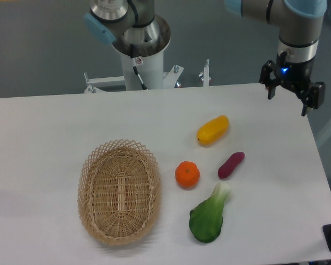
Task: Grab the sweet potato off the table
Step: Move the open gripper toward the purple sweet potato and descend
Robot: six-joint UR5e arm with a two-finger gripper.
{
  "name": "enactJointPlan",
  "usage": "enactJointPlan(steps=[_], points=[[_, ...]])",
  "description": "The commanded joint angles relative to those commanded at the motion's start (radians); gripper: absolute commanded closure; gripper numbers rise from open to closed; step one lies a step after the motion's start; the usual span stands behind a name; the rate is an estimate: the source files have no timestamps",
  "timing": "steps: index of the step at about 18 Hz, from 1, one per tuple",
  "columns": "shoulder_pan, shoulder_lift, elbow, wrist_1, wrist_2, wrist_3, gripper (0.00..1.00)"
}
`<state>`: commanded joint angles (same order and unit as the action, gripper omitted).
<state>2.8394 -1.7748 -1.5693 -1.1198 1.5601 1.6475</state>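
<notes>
Sweet potato lies untouched on the table, right of centre, between the yellow fruit above it and the bok choy below, with an orange just beside it to the left. The gripper hangs in the upper right of the frame, well apart, fingers spread and holding nothing. Approach, grasp and lift all remain. The wicker basket, lower left, holds nothing.

White table, rounded corners. Lying on it: oval wicker basket at left; round orange just beside; purple sweet potato; yellow oblong fruit, possibly a mango; green bok choy nearest the front edge.
</notes>
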Motion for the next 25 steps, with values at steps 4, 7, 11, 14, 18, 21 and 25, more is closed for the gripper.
enactJointPlan(steps=[4,7,11,14,18,21,25], points=[[-0.005,-0.011,-0.005,0.003,-0.002,-0.008,0.0],[-0.008,-0.018,-0.005,0.003,-0.006,-0.02,0.0],[-0.011,-0.023,-0.041,0.008,-0.011,-0.041,0.0],[-0.063,-0.061,-0.072,0.069,-0.011,-0.194,0.0],[-0.129,-0.139,-0.08,0.155,-0.011,-0.421,0.0],[-0.137,-0.169,-0.09,0.173,-0.011,-0.465,0.0],[-0.155,-0.245,-0.097,0.205,-0.011,-0.448,0.0]])
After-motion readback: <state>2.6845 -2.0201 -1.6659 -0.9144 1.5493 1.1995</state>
